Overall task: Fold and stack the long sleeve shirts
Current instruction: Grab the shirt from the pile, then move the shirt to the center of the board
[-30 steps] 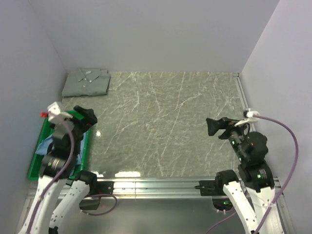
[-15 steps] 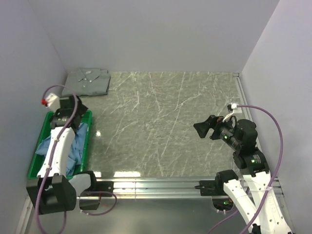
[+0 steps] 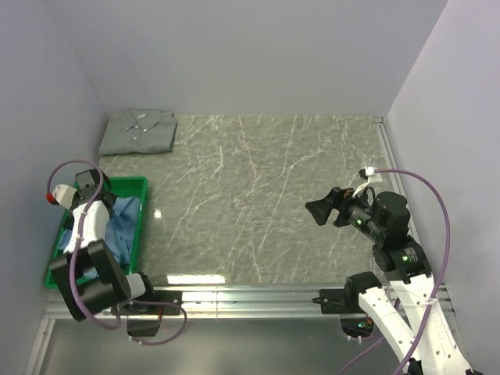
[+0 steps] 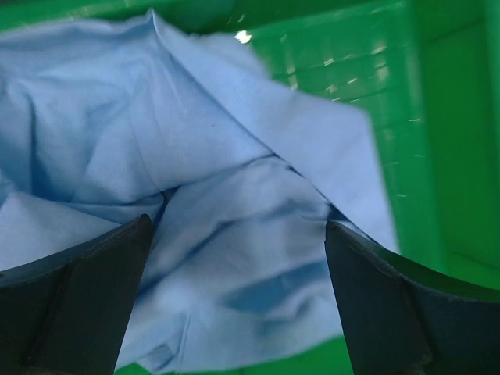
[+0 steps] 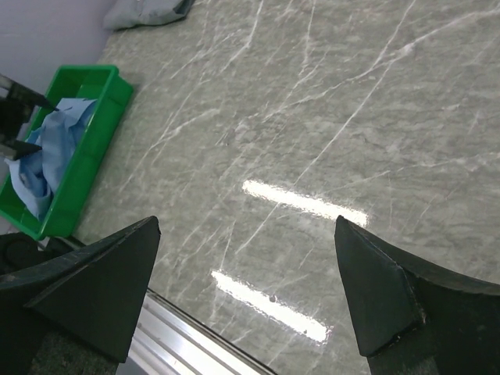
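A light blue shirt (image 3: 119, 226) lies crumpled in a green plastic tray (image 3: 129, 185) at the left edge of the table. It fills the left wrist view (image 4: 234, 234). A pale grey-green shirt (image 3: 139, 131) lies folded at the far left corner. My left gripper (image 3: 82, 223) hangs over the tray, open, its jaws either side of the blue cloth and just above it (image 4: 238, 312). My right gripper (image 3: 319, 211) is open and empty above the bare table at the right (image 5: 246, 297).
The marble table top (image 3: 266, 195) is ringed by white walls on three sides. A metal rail (image 3: 250, 297) runs along the near edge. The tray (image 5: 82, 168) and the folded shirt (image 5: 144, 12) show at the left in the right wrist view.
My left arm has swung back and down over the tray, uncovering the blue shirt. My right gripper has moved left and slightly down.
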`<control>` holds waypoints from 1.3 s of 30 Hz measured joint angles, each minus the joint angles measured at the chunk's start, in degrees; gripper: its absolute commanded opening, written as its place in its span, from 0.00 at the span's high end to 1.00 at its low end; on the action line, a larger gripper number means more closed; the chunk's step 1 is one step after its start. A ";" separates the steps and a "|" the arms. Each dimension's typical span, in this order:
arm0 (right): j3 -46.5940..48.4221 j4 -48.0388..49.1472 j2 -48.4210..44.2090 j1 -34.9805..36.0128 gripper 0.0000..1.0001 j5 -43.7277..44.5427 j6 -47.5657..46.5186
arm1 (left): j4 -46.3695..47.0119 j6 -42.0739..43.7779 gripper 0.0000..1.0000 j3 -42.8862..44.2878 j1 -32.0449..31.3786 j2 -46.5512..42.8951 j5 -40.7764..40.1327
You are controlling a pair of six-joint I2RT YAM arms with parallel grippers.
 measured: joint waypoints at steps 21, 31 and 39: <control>-2.08 -0.09 -0.04 0.90 0.03 0.50 0.00 | 2.58 -4.79 1.00 3.54 -0.39 14.10 -0.44; -2.01 -0.02 0.35 1.01 0.05 0.17 0.02 | -3.82 -1.73 0.99 29.07 -24.94 1.49 -6.16; -1.68 -0.76 0.24 1.01 0.05 0.94 0.00 | 1.53 6.19 0.99 49.99 -44.11 3.69 -2.29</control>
